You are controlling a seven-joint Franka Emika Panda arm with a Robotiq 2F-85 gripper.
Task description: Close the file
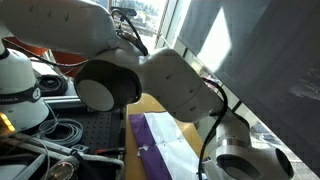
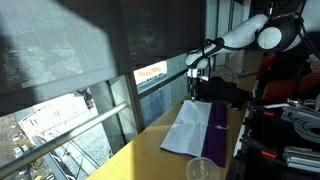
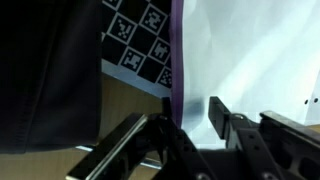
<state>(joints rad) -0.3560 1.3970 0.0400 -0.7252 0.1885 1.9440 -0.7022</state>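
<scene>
My hand [image 3: 178,114] is apart, astride the thin flat purple folder [image 3: 177,42] at its edge; I'd pinch squarely, then arc the cover over.

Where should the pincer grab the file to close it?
Probably the purple outer edge of the file, from above and outside: it lies flat and open, so only the edge offers a pinch. The open pincer hangs over that edge.
</scene>
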